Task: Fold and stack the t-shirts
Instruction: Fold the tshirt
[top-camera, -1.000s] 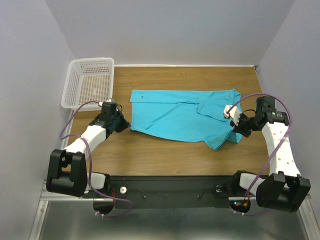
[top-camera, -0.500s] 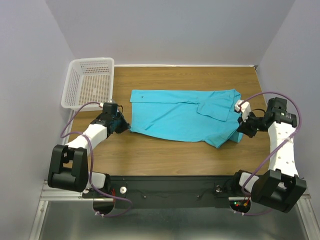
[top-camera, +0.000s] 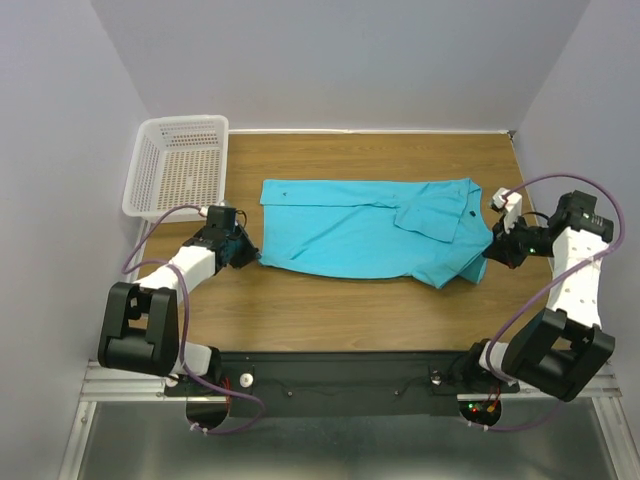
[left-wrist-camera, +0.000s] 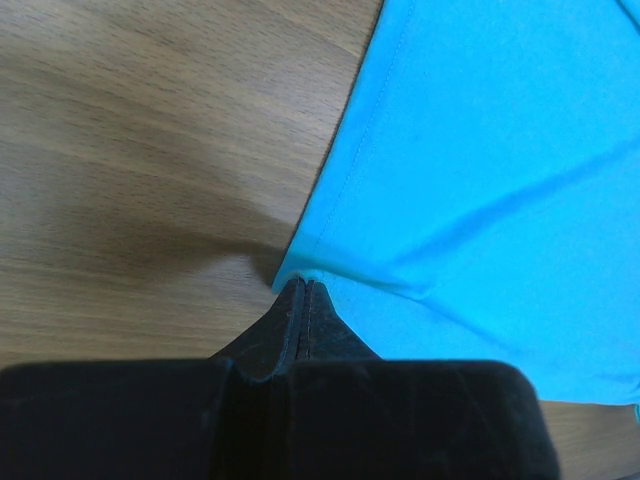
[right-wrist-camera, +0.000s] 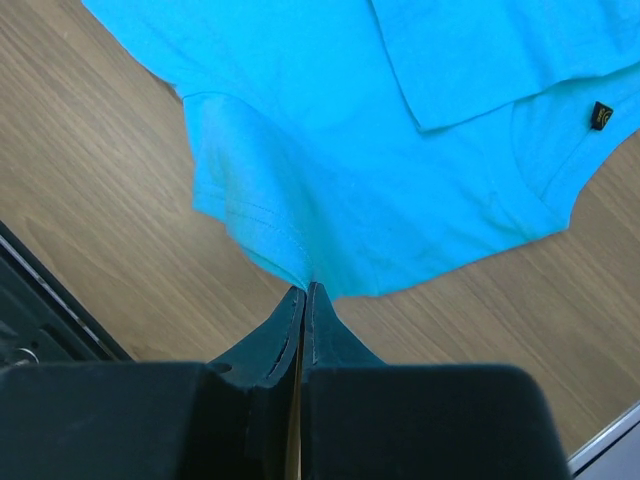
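A turquoise t-shirt lies spread across the middle of the wooden table, folded lengthwise, with a sleeve flap on its right part. My left gripper is shut on the shirt's near left corner; in the left wrist view the gripper pinches the hem of the cloth. My right gripper is shut on the shirt's near right edge; in the right wrist view the gripper holds the cloth just above the table. A small black label shows near the neck.
A white plastic mesh basket stands at the far left of the table. Grey walls close in the left, back and right sides. The black arm-base rail runs along the near edge.
My right gripper has pulled the shirt's right edge outward to the right, stretching the cloth flatter. My left gripper has stayed at the left corner.
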